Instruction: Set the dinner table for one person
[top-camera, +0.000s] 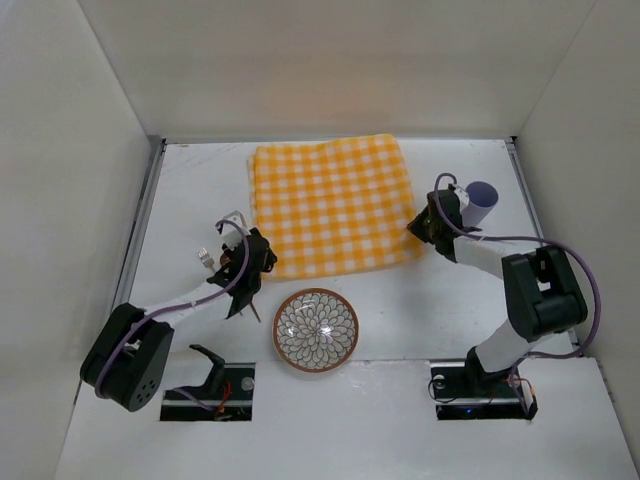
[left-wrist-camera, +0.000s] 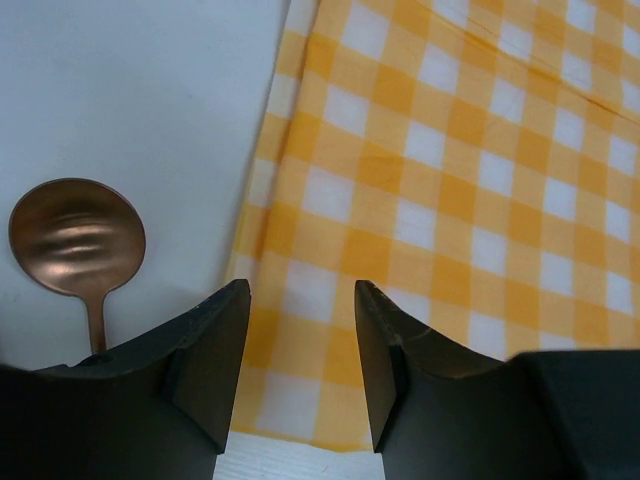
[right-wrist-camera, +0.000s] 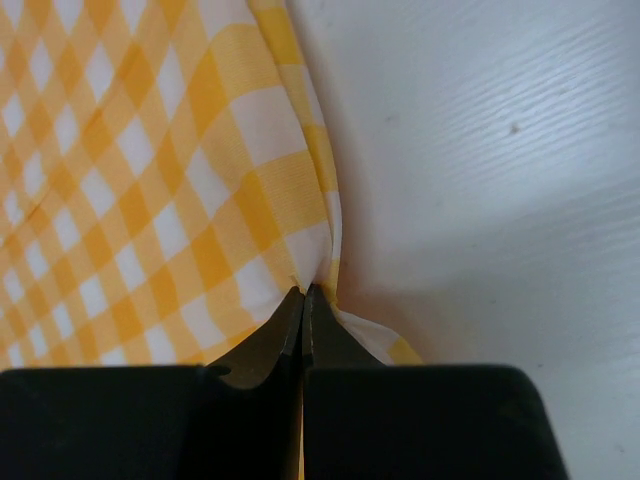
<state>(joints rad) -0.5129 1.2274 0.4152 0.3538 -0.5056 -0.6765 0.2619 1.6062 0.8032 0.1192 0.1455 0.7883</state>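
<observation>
left wrist view cuts the spoon (left-wrist-camera: 77, 237) handle off behind half-open left jaws, while right jaws pinch the checked cloth (right-wrist-camera: 150, 180) on the bench (right-wrist-camera: 480, 150).

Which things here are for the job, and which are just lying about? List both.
For the job:
table
cloth, corner pinched by the right gripper
bowl
spoon
cup
what looks like a fork

Lying about:
nothing loose that I can see; apart from the above, only the walls
</observation>
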